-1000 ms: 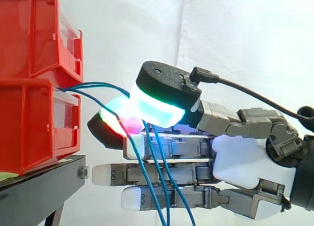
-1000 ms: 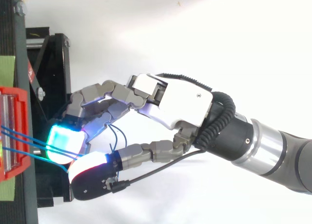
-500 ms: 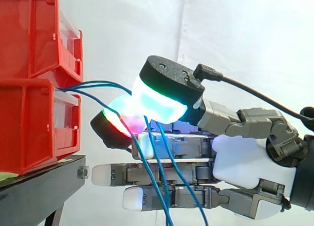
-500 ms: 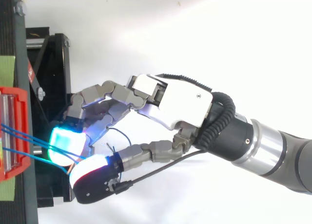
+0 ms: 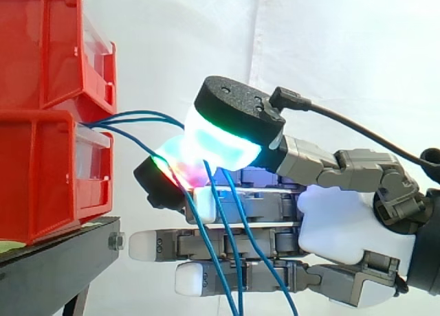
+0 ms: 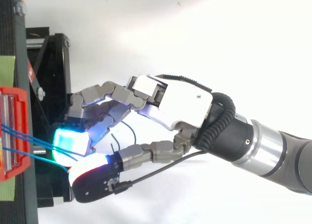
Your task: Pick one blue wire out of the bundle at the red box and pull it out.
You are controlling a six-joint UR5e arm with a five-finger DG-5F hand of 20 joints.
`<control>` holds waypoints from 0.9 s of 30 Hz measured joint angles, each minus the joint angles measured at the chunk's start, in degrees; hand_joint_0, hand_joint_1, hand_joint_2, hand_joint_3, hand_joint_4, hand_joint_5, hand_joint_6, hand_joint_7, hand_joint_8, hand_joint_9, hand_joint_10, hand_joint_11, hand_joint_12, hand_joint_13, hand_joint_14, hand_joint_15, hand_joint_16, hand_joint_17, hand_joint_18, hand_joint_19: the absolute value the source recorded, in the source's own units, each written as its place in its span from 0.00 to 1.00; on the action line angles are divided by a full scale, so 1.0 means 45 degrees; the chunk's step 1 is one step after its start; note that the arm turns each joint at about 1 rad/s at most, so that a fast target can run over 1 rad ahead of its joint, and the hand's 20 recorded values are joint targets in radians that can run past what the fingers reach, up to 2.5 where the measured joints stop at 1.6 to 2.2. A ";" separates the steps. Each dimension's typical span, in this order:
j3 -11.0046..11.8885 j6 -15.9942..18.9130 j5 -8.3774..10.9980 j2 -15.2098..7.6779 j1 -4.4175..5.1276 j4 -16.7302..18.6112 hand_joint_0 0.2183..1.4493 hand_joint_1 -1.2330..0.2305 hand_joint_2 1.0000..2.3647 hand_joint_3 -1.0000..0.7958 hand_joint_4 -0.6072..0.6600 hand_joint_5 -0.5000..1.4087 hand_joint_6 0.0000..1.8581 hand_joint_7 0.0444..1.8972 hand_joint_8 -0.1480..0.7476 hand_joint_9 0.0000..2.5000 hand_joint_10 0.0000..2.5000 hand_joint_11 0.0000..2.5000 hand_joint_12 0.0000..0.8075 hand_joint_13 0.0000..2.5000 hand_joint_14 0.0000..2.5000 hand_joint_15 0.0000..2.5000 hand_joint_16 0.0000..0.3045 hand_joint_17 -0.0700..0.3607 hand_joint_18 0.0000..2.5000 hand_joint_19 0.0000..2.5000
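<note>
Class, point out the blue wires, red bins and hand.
blue wires [image 5: 141, 115]: side view, stretch just beside the bins.
red bins [image 5: 41, 172]: side view, lower bin's side wall.
hand [image 5: 350, 227]: side view, white palm.

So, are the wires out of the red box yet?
No, in: the wires run from the box to the hand, pinched between its pads.

Upper bin [image 5: 41, 48] stacked on lower bin [image 5: 41, 178], at left; lower bin on stand [image 5: 62, 257]. Hand [image 5: 350, 227] right of bins, apart from them. Wires [image 5: 141, 115] leave bins' front where the two meet and run right. They pass between thumb above and fingertip below, then hang in front of lower fingers. Curtain [image 5: 344, 55] behind.
</note>
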 measured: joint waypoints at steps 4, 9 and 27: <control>0.0000 -0.0015 0.0000 0.0000 0.0002 0.0000 0.46 0.21 0.01 0.34 0.43 0.17 0.50 0.55 0.43 0.40 0.01 0.32 0.43 0.24 0.01 0.16 0.13 0.38 0.27 0.21; 0.0000 -0.0037 0.0000 0.0002 0.0003 0.0000 0.47 0.21 0.00 0.28 0.46 0.17 0.50 0.52 0.43 0.40 0.01 0.32 0.42 0.24 0.01 0.16 0.13 0.37 0.28 0.20; 0.0000 0.0014 0.0007 0.0001 0.0008 0.0000 0.32 0.40 0.01 0.36 0.55 0.21 0.44 0.59 0.43 0.46 0.01 0.29 0.43 0.27 0.01 0.17 0.13 0.37 0.29 0.24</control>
